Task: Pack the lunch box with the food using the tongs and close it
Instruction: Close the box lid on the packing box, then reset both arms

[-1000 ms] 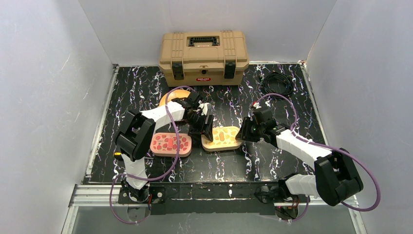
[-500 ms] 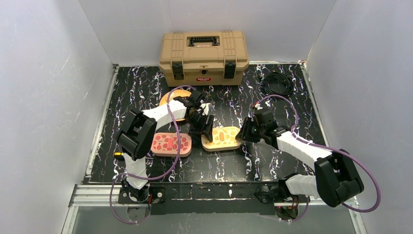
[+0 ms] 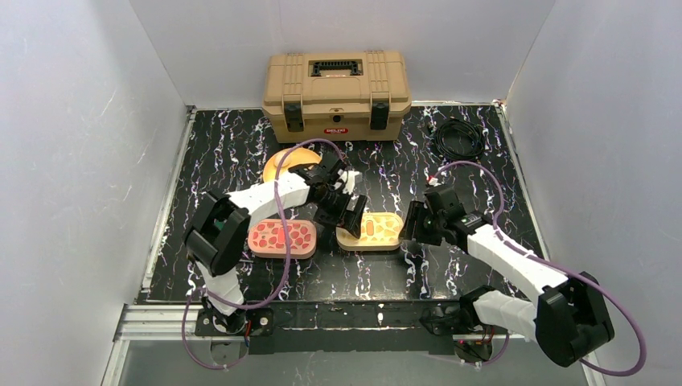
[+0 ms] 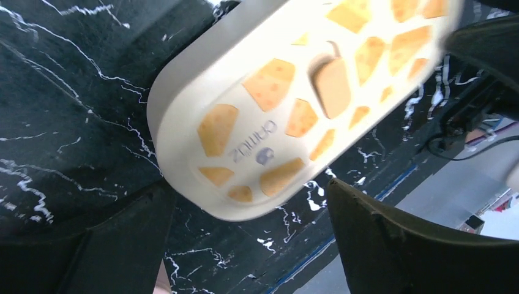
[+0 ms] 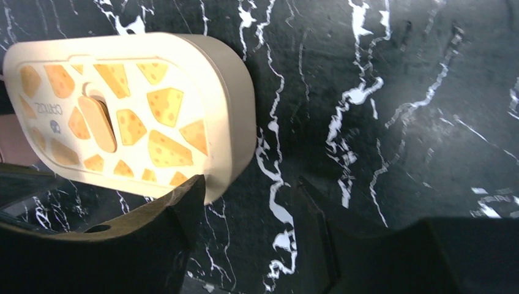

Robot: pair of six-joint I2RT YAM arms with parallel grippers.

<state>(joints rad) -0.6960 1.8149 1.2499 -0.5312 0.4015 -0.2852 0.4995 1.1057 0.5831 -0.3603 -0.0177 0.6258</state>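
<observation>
Under everything, table (image 3: 241, 145): black top with white veining, walled in by pale panels on three sides.
Toolbox (image 3: 336, 84): tan, black handle and two black latches, shut, against the far wall at the middle of the table's far edge.
Cheese box (image 3: 374, 229): cream lunch box with rounded ends, lid on, yellow cheese-wedge print and a tan tab on top. It lies flat on the table near the front middle, between the two grippers.
Pink box (image 3: 281, 239): same shape, red print on its lid, flat on the table just left of the cheese box, the two apart.
Disc (image 3: 283, 161): orange, round, behind the pink box, partly hidden by the left arm.
Cable (image 3: 458, 137): black coil, far right corner, well apart from the boxes.
Left gripper (image 3: 347, 211): at the cheese box's left end, fingers spread wide, the end of the box showing between them with no visible contact.
Right gripper (image 3: 412, 223): at the box's right end, fingers parted, bare table between them, one fingertip right at the box's corner.
</observation>
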